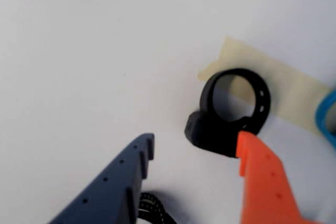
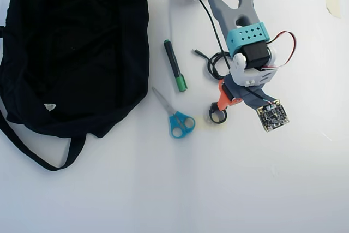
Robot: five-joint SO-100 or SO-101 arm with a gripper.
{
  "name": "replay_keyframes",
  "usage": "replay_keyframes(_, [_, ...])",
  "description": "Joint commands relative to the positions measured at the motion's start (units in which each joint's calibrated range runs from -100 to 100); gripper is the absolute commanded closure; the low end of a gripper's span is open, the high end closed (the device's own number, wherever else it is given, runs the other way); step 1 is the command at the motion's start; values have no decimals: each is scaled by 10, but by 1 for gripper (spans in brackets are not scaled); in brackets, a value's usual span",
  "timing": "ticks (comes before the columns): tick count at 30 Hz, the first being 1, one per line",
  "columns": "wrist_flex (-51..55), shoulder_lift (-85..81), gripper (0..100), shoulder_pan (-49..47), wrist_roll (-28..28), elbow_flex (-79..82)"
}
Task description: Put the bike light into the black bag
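I see the bike light (image 1: 227,124) lying on the white table (image 1: 94,51), its strap loop over a strip of beige tape (image 1: 283,85). My gripper (image 1: 195,153) hangs part open just above it: the orange finger (image 1: 262,182) overlaps the light's head in the wrist view, the dark blue finger (image 1: 118,187) stands apart to the left, and nothing is gripped. In the overhead view, blue-handled scissors (image 2: 175,117) lie just left of the light, a green marker (image 2: 175,72) farther up, and the black bag (image 2: 73,47) well apart at far left.

Wrist view close, facing table; overhead view straight down; both share bike light (image 1: 226,119) (image 2: 217,116).
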Motion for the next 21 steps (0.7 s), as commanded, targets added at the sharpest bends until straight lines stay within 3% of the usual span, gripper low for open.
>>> replay_keyframes(1, [-9,-8,79,-7,3,-3])
replay_keyframes(11, [-29,15,73,-8,4,-12])
replay_keyframes(21, [-30,30,74,-12,4,-13])
